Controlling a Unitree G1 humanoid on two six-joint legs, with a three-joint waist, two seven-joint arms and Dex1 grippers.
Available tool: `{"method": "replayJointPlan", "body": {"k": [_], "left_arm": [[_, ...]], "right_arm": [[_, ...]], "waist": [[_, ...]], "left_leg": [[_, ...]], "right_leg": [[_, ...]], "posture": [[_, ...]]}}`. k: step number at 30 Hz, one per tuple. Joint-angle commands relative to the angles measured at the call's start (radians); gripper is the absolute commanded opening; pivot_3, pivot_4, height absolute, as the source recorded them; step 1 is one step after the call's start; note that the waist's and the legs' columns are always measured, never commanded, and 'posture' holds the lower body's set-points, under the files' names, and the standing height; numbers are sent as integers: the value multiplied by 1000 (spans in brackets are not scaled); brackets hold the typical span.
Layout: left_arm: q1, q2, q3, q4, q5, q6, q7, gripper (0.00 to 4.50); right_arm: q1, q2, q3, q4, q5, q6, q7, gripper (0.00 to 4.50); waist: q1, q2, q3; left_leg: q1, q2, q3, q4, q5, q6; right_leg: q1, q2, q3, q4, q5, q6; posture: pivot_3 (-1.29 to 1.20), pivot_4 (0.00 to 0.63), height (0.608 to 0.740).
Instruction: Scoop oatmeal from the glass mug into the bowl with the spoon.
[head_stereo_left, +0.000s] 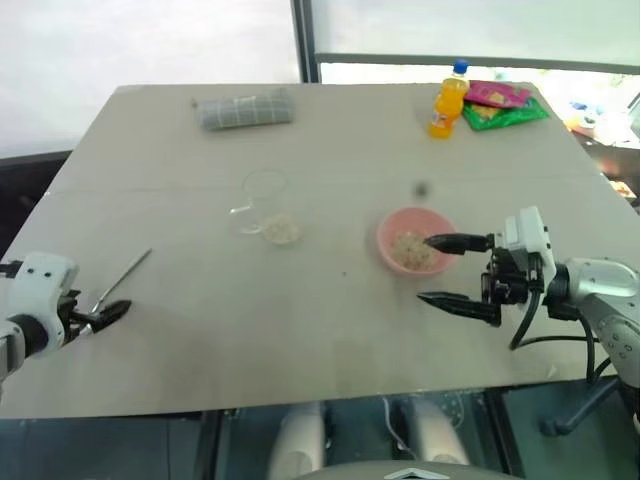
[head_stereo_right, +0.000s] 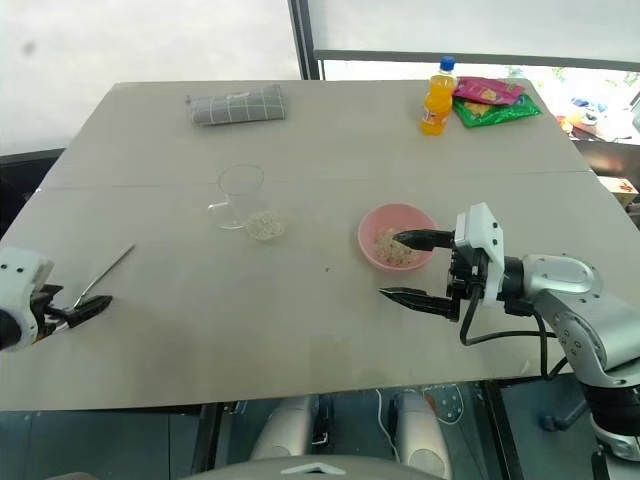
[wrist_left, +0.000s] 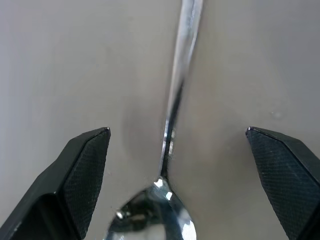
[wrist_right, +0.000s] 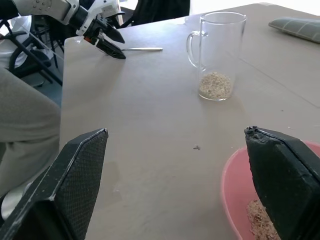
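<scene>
Spoon (head_stereo_left: 125, 277) lies flat on the tabletop (head_stereo_left: 330, 340), well to the left of the glass mug (head_stereo_left: 262, 203). Its long axis runs diagonally: the oval head points toward the robot's near-left side, and the thin handle points away toward the glass mug. Left gripper (wrist_left: 177, 185) hangs over the head end with its fingers spread wide, one on each side of the neck, clamping nothing. The step in hand appears to be picking up the spoon. It is best done by shifting the grasp up along the handle, away from the head, and by closing squarely across the long axis, since a thin flat handle can slip or swivel between the pads. Oatmeal (wrist_right: 215, 85) sits as a low layer in the glass mug, and more shows in the bowl (head_stereo_left: 392, 232), right of the glass mug. Right gripper (head_stereo_left: 458, 271) stands spread and empty, its upper finger over the bowl's rim.
</scene>
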Motion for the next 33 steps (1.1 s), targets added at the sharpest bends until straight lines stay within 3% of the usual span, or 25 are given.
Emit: {"method": "replayJointPlan", "body": {"k": [1, 6, 8, 12, 18, 23, 28, 30, 33], "left_arm": [[-27, 11, -76, 136, 54, -12, -16, 4500], [-33, 12, -82, 257, 47, -16, -50, 2492], [-38, 7, -86, 327, 62, -41, -40, 1453], [-37, -4, -81, 397, 56, -55, -35, 50], [-21, -38, -47, 375, 30, -59, -15, 50], [-39, -137, 53, 202, -23, -210, 34, 50], [-131, -214, 135, 56, -59, -289, 147, 50], [-177, -221, 148, 6, -70, -302, 178, 50], [-262, -219, 136, -81, -90, -319, 201, 50]], "right_arm": [[16, 4, -38, -32, 17, -6, -22, 4418], [47, 1, -66, -48, 33, -2, -53, 4500], [53, 3, -61, -51, 28, -7, -60, 4500], [51, 7, -61, -50, 28, -6, -72, 4500], [38, 2, -62, -35, 24, -9, -72, 4500], [12, 3, -60, -25, 30, 3, -78, 4500], [-31, 8, -46, 14, -13, -7, -100, 4500], [-56, 16, -45, 39, -38, -3, -129, 4500], [-125, 49, -57, 79, -40, 42, -214, 4500]], "waist": [[0, 4, -2], [-7, 14, -8], [-17, 18, -10], [-34, 24, -14], [-45, 28, -17], [-44, 28, -17], [-10, 12, -13], [-1, -4, -9], [-2, -12, -7]], "left_leg": [[0, 0, 0, 0, 0, 0], [5, 0, 2, -1, 0, 0], [7, 1, 5, -2, 0, 0], [10, 1, 6, -4, 3, 5], [13, 0, 7, -6, 3, 5], [13, 0, 8, -7, 3, 5], [7, 0, 3, -2, 3, 5], [5, 0, 3, 0, 2, 4], [3, 0, 3, 0, 2, 4]], "right_leg": [[0, 0, 0, 0, 0, 0], [2, 1, 2, 1, 0, 0], [2, 1, 1, 2, 0, 0], [2, 2, 1, 3, 0, 0], [2, 2, 0, 4, 0, 0], [2, 1, 1, 4, 0, 0], [0, -1, -5, 4, 1, -1], [0, -2, -5, 3, 1, -1], [0, -8, -6, 1, 1, -2]], "posture": [[0, 150, 740], [0, 150, 740], [0, 150, 740], [0, 150, 740], [0, 150, 740], [0, 150, 740], [0, 150, 740], [0, 150, 740], [0, 150, 740]]}}
